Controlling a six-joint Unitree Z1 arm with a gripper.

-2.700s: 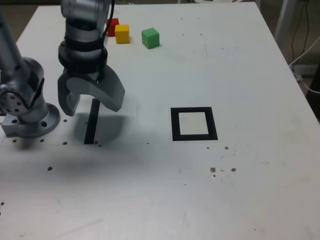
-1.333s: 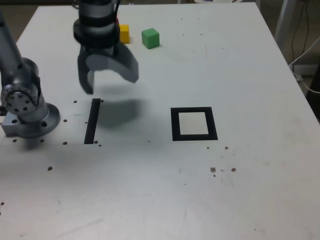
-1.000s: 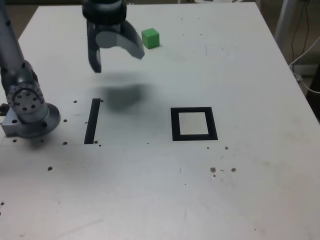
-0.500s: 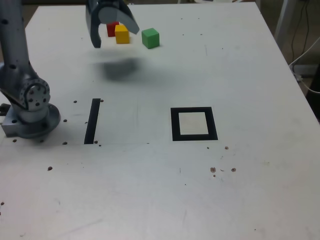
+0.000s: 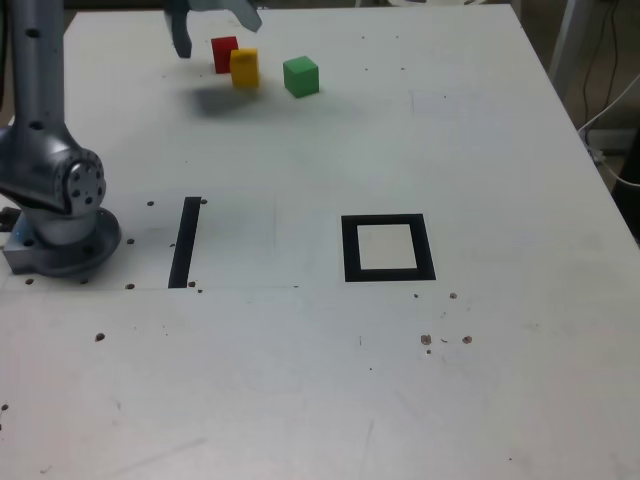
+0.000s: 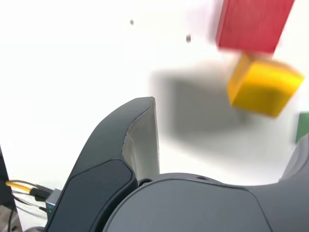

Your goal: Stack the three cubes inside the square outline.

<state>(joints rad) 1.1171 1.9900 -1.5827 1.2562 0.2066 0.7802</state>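
At the far end of the table the red cube [image 5: 224,52], the yellow cube [image 5: 244,68] and the green cube [image 5: 300,76] rest close together. My gripper [image 5: 215,28] hovers open above them at the picture's top edge, a little to the exterior view's left of the red cube, holding nothing. Its shadow falls on the table beside the yellow cube. The wrist view shows the red cube [image 6: 253,24] and the yellow cube [image 6: 264,84] blurred beyond one dark finger [image 6: 140,135], with a green sliver [image 6: 303,126] at the edge. The square outline [image 5: 348,248] lies nearer the table's middle with nothing inside it.
A straight black strip [image 5: 185,242] lies on the table next to the arm's grey base [image 5: 60,215] at the exterior view's left. Small dark specks dot the white tabletop [image 5: 320,380]. Cables hang past the table's right edge [image 5: 610,120].
The gripper has travelled from above the black strip toward the far end of the table, rising out of the top of the view. The cubes have not moved.
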